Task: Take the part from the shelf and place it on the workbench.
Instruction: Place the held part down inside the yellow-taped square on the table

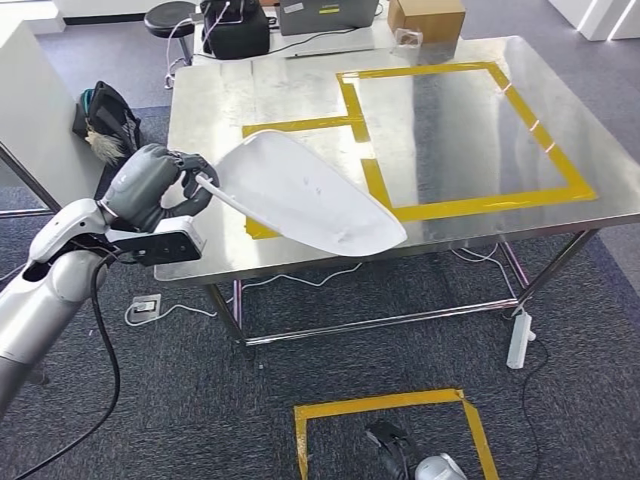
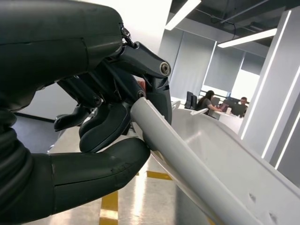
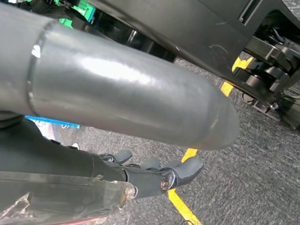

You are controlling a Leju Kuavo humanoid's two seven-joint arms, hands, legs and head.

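The part (image 1: 306, 195) is a long white curved shell held out over the near left of the steel workbench (image 1: 453, 130). My left hand (image 1: 155, 185) grips its narrow end by the bench's left edge. In the left wrist view the thumb and dark fingers (image 2: 106, 122) wrap the part's pale rim (image 2: 183, 161). My right hand (image 3: 155, 176) hangs low over the carpet, fingers stretched out with nothing in them; its tip (image 1: 423, 466) shows at the bottom of the head view.
Yellow tape (image 1: 468, 140) marks a rectangle on the bench top. A cardboard box (image 1: 426, 18), a laptop (image 1: 328, 14) and a black bag (image 1: 234, 30) stand at the far edge. A stool (image 1: 167, 16) and a backpack (image 1: 109, 120) lie left; a power strip (image 1: 519, 338) and a yellow floor square (image 1: 392, 430) below.
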